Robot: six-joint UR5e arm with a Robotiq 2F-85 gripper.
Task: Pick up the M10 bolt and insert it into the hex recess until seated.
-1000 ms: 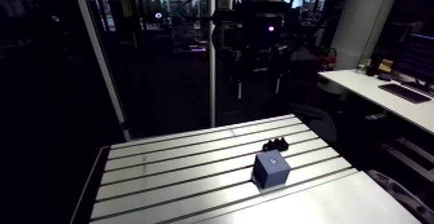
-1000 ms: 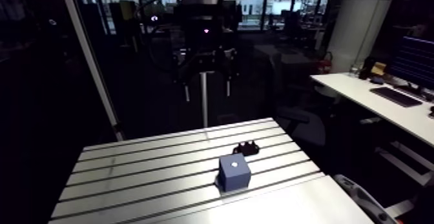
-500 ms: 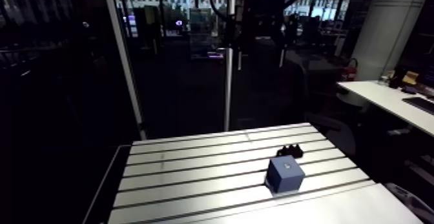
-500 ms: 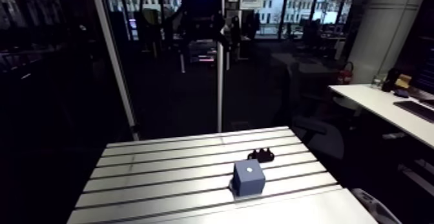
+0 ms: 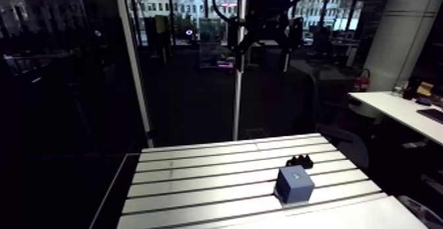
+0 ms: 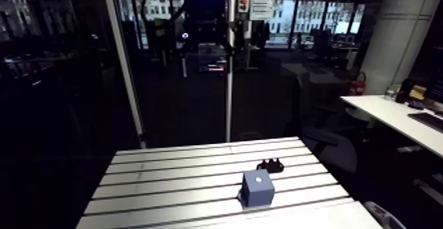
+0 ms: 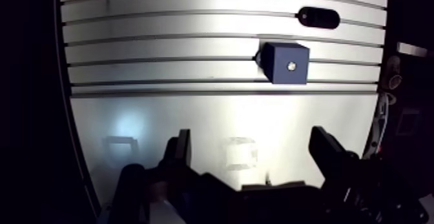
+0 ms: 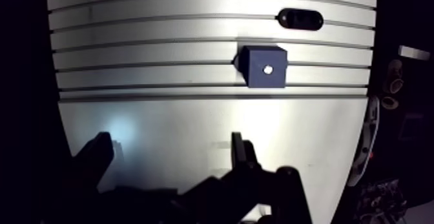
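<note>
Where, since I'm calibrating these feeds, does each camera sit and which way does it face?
Wrist view: on the wrist, facing down on the slotted table, blue block and small black object; the open gripper shows.
Arm view: on the upper link, facing forward and down; the gripper hangs from the top edge.
Both show table, block and object.

Slotted table (image 5: 198,179): one block (image 5: 294,185) stands on its right half, near the front of the slotted section. A low object (image 5: 299,160) lies just behind the block, one rib further back and not touching it. A plain plate (image 7: 194,117) adjoins the slotted section at the front. In the wrist view the gripper (image 7: 252,141) hangs over this plate, with the block ahead of it and the low object beyond.
</note>
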